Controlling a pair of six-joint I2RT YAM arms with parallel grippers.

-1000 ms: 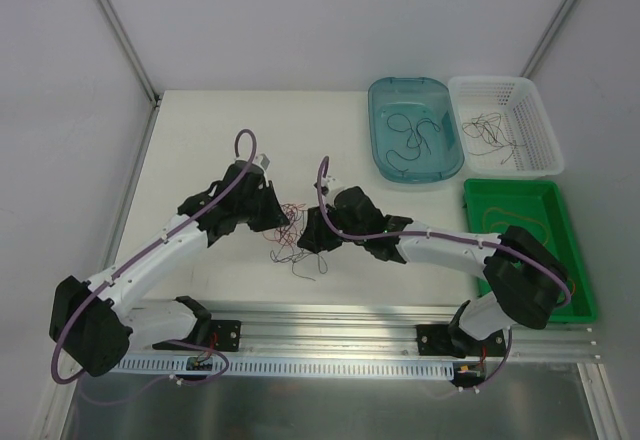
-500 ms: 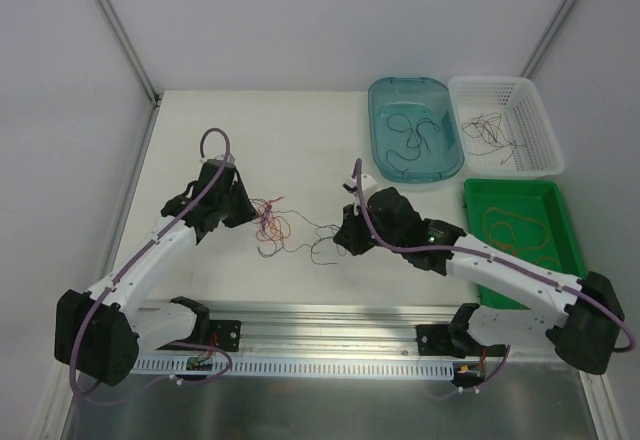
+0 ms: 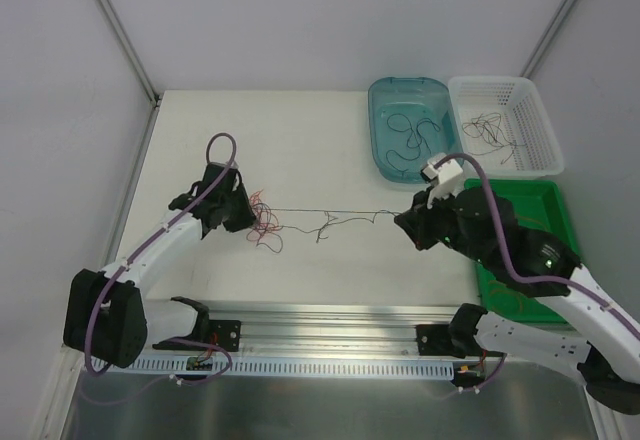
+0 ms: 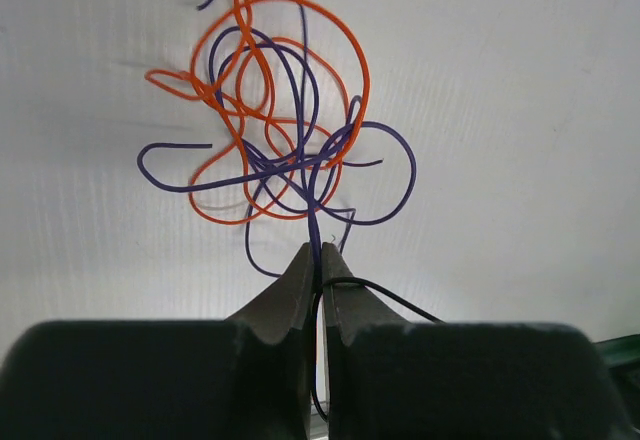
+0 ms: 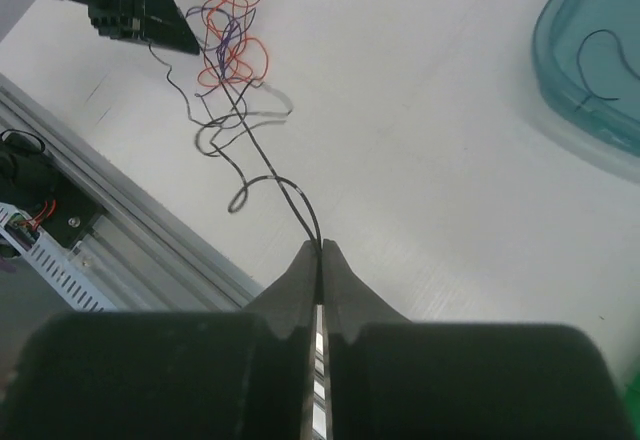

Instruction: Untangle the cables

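A tangle of orange and purple-blue cables [image 3: 265, 222] lies left of the table's middle; it also shows in the left wrist view [image 4: 280, 130] and the right wrist view [image 5: 232, 40]. My left gripper [image 3: 246, 218] [image 4: 320, 256] is shut on a purple strand at the tangle's edge, and a black strand [image 4: 385, 295] loops over its right finger. My right gripper [image 3: 408, 222] [image 5: 320, 246] is shut on the black cable [image 3: 335, 214] [image 5: 262, 165], which runs almost straight from the tangle to it, with a few curls near the middle.
A teal bin [image 3: 378, 100] and a white basket [image 3: 540, 95] at the back right each hold black wires. A green tray [image 3: 475, 192] at the right holds orange wires. A metal rail [image 3: 330, 315] runs along the near edge.
My right gripper has moved right with the black cable, drawing it out of the tangle into a long line. My left gripper has shifted slightly left and holds the tangle.
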